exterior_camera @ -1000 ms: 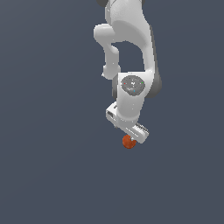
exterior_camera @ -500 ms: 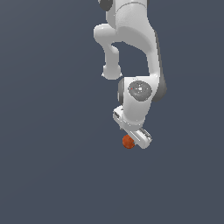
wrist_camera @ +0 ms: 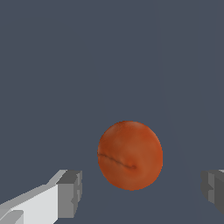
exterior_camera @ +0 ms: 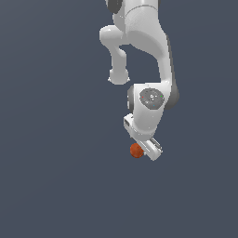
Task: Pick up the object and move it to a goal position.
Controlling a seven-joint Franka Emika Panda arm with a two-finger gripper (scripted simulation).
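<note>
While our white two-fingered gripper (wrist_camera: 141, 192) hangs with jaws spread apart, the small mottled orange-red sphere (wrist_camera: 130, 155) sits beyond its grey fingertips (wrist_camera: 70, 194), touching neither, at the gripper's nine o'clock in the exterior view.

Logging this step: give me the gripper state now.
Gripper: open, holding nothing; the orange-red sphere sits beyond its fingers, not yet between them.
</note>
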